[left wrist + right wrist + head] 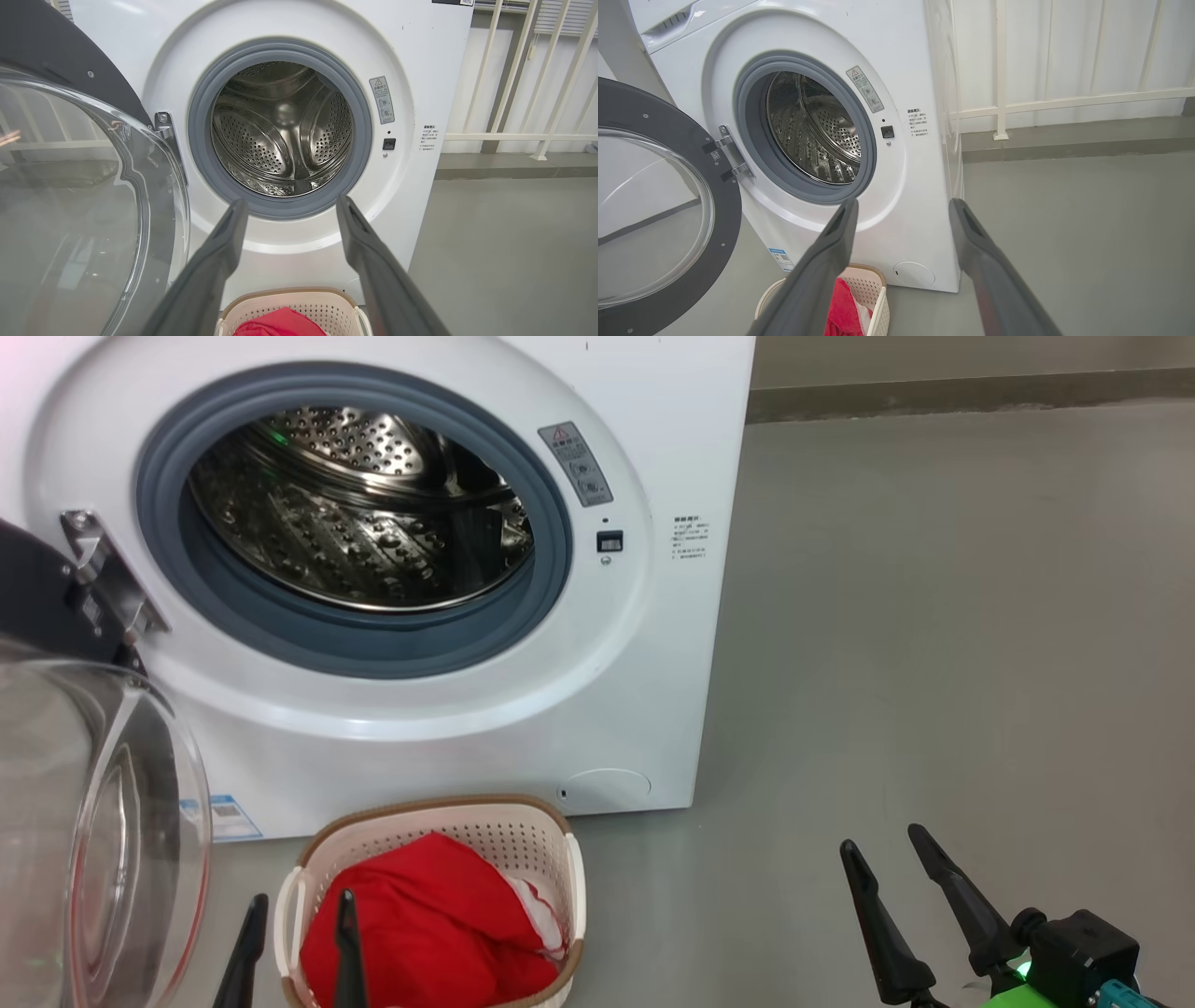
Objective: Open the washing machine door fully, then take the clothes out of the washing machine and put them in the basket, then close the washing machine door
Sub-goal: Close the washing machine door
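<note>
The white washing machine point(644, 644) point(420, 60) point(920, 200) stands with its steel drum point(364, 513) point(285, 130) point(812, 130) bare inside. Its door point(103, 840) point(84, 196) point(649, 214) hangs swung wide on the left hinge. Red clothes point(429, 933) point(280, 324) point(840, 310) fill the cream basket point(448, 817) point(289, 303) point(871, 289) on the floor before the machine. My left gripper point(299, 915) point(289, 207) is open, just above the basket's near left side. My right gripper point(887, 845) point(901, 207) is open too, over bare floor to the right.
Grey floor point(934, 616) stretches to the machine's right. A pale railing point(1064, 100) and wall run behind. The open door takes up the space at the left, close beside my left arm.
</note>
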Motion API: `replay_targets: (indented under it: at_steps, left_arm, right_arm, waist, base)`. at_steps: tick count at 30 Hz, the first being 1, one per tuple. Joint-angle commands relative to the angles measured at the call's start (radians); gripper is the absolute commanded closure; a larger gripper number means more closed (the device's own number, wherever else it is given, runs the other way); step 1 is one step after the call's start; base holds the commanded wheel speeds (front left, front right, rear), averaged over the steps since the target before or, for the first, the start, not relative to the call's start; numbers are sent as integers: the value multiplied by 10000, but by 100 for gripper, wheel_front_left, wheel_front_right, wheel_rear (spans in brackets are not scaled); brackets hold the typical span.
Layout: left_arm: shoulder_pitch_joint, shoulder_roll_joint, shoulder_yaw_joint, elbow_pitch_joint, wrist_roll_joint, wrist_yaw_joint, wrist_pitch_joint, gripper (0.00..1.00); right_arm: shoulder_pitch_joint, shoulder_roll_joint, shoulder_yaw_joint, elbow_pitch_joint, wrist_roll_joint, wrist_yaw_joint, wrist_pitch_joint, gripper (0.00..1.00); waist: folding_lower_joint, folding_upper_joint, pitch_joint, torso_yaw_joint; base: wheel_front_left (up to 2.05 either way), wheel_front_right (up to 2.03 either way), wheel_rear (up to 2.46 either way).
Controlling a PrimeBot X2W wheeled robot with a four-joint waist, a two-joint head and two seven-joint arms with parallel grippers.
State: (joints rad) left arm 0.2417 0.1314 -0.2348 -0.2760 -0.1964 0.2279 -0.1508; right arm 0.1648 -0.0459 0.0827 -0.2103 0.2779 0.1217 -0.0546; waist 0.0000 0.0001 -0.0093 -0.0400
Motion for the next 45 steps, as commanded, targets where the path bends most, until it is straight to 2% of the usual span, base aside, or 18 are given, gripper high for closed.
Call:
replay_targets:
  at_steps: [1, 14, 28, 45]
  left_arm:
    - [-340, 69, 282, -314, 74, 85, -32, 0]
    - [-411, 154, 179, -362, 147, 125, -38, 0]
    - [-609, 179, 87, -420, 244, 198, -145, 0]
    - [-668, 190, 247, -494, 181, 428, -276, 0]
  right_arm:
    - [-333, -43, 217, -263, 33, 90, -92, 0]
    - [-372, -43, 237, -255, 55, 90, -127, 0]
    - [-507, -43, 234, -225, -39, 90, -118, 0]
    - [-785, -43, 340, -145, -129, 90, -52, 0]
  waist:
    - [0, -1, 2, 7]
    - [0, -1, 117, 32]
    - [0, -1, 161, 358]
    - [0, -1, 104, 1707]
  base:
    - [-101, 101, 0]
    - [-25, 25, 0]
    - [0, 0, 0]
    - [0, 0, 0]
